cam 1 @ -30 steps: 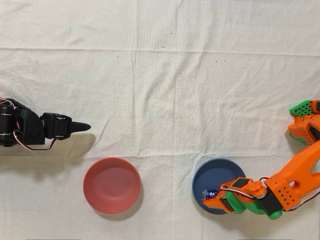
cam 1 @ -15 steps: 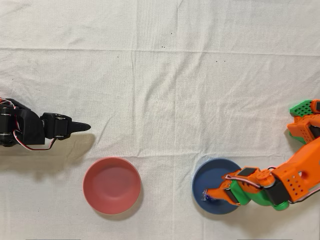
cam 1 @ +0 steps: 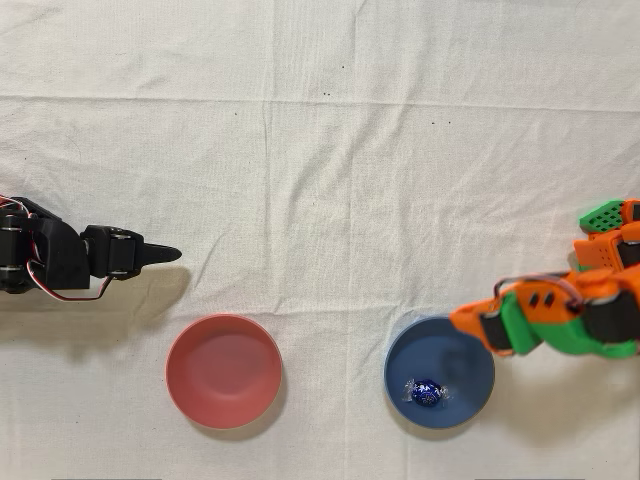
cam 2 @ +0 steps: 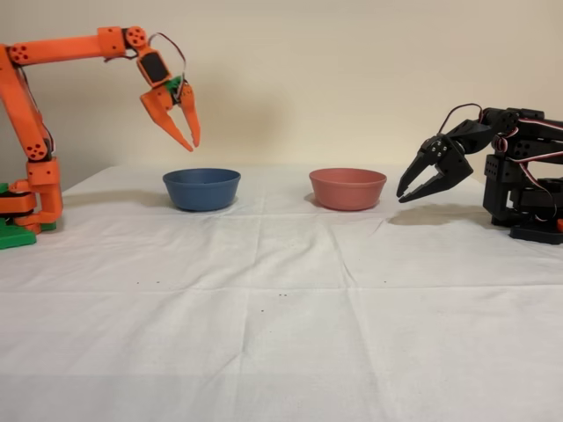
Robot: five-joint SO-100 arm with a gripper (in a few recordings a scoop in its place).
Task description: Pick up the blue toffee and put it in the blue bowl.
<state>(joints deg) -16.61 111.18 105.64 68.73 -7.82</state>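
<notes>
**Toffee lies in the blue bowl, claw is raised and empty**

Overhead view: The small round blue toffee in shiny foil lies inside the round matte dark-blue bowl, a little below and left of the bowl's middle. Its clear twisted ends point roughly left and right in the picture, so its long axis runs across the frame. The orange arm's claw is at the upper right edge of the bowl, so the toffee lies down and to the left of it. From above I cannot tell how far the fingers are spread. The round pink-red bowl stands well apart to the left, and the idle black arm is further left. The white cloth surface above the bowls is open for any move.

Fixed view: Here the sides are reversed. The claw hangs high above the blue bowl, near its left rim, and does not touch it. Its two fingers point down and are nearly closed, with nothing between them. The toffee is hidden behind the bowl wall. The pink-red bowl stands to the right, well apart.

I judge that the placing is done; what remains is only for the arm to pull away toward its base, and there is free room for this.
</notes>
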